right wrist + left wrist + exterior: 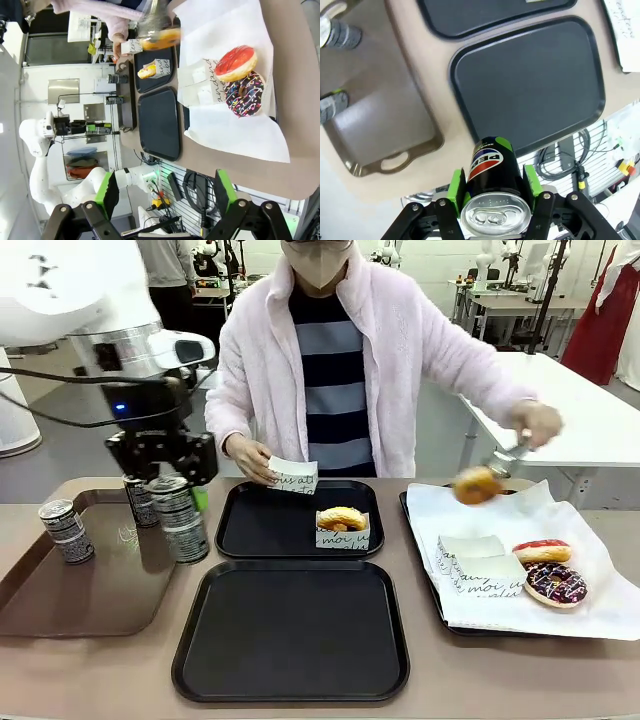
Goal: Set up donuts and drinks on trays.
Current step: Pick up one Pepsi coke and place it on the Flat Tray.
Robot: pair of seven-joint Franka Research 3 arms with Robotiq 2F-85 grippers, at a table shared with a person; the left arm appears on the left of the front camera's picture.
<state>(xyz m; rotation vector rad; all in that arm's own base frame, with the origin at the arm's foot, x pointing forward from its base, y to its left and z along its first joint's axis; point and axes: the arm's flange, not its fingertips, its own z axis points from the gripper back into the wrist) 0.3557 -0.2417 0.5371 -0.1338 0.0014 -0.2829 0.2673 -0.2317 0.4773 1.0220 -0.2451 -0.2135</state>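
Left pincer [494,185] pinching 1 Pepsi can [490,162]; carry upright, set in black tray [530,85] at surface's [436,85] near edge. Right pincer [166,192] spread.

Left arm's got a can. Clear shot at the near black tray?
Likely yes. The near tray lies bare beside the brown tray, just past the can in the left gripper's fingers; nothing stands between.

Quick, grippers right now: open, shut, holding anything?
Left gripper: shut on a drink can.
Right gripper: open, empty.
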